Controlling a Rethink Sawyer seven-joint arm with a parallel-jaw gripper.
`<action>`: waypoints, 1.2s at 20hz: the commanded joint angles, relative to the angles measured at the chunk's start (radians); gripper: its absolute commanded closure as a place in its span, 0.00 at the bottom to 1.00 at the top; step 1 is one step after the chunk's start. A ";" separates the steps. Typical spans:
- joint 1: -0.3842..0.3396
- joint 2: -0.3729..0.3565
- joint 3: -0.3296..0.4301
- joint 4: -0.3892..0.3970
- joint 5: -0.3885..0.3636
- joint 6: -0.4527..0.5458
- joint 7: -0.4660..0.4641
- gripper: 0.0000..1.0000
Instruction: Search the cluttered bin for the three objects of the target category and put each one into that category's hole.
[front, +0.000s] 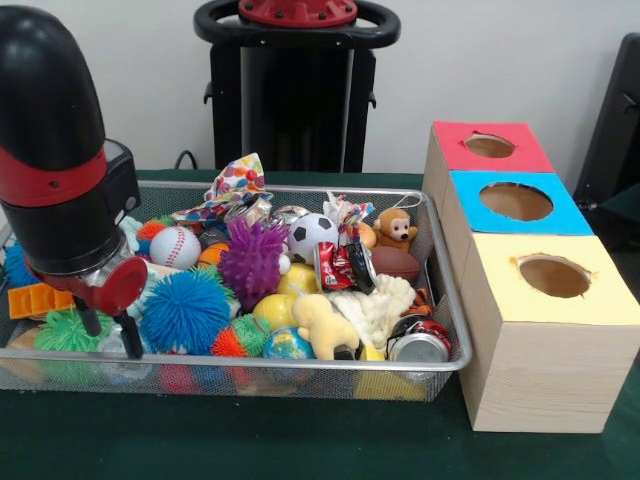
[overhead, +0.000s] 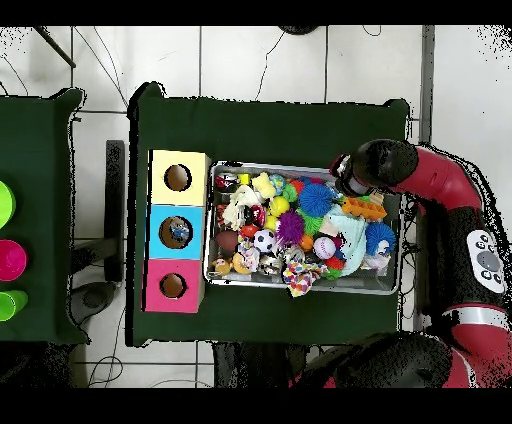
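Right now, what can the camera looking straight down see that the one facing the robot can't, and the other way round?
Only the overhead view shows something already lying inside the blue box, plus the arm's whole curve back to its base.

Only the front view shows how low the gripper is over the toys at one end of the bin, and the boxes' pale wooden sides.

Both show the soccer ball, the purple spiky ball and the red, blue and yellow boxes, each with a hole.

Green-clothed table (overhead: 270, 120) on a pale tiled floor (overhead: 260, 60), plain white wall (front: 500, 60) behind.
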 joint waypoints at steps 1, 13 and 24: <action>-0.022 0.109 0.116 0.130 -0.062 -0.123 -0.321 0.00; -0.050 0.117 0.167 0.106 -0.038 0.018 -0.440 0.00; -0.036 0.092 0.162 0.078 -0.022 0.102 -0.447 0.00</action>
